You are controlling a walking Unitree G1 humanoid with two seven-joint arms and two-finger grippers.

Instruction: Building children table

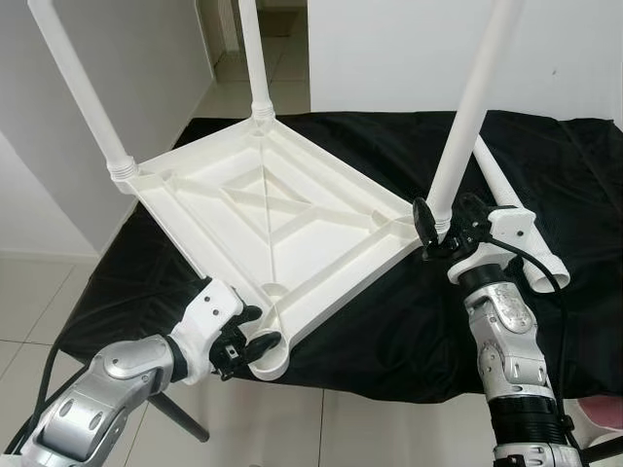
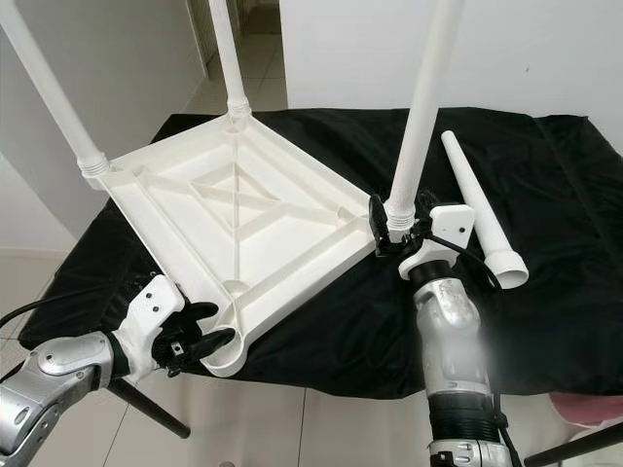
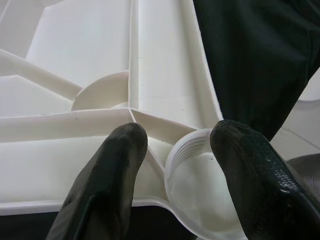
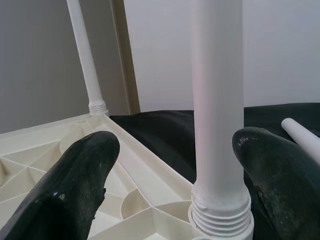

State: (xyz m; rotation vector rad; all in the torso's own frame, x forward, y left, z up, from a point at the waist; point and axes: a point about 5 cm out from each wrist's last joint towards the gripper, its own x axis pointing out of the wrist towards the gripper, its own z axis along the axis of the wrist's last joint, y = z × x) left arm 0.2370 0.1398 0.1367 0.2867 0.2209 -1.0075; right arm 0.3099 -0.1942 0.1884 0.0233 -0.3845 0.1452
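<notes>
Right now my right end effector (image 2: 391, 226) sits at the base of the near-right leg (image 2: 421, 107), its two black fingers (image 4: 80, 180) spread apart on either side of the post, not pinching it. That leg stands upright in its threaded socket, though I cannot tell how deeply it is screwed in. My left end effector (image 1: 245, 342) rests at the nearest corner of the upside-down white tabletop (image 1: 268, 209), fingers apart around the one empty socket (image 3: 200, 175). Two more legs rise from the far corners. The fourth leg (image 2: 482, 209) lies loose on the black-draped table (image 2: 565, 292), just beside my right wrist.

My worries: the near corner of the tabletop overhangs the table edge, so a push from my left arm could slide or tip the whole piece off. The loose leg is round and could roll away if my right arm brushes it. If the near-right leg is only half threaded, bumping it could cock it sideways.
</notes>
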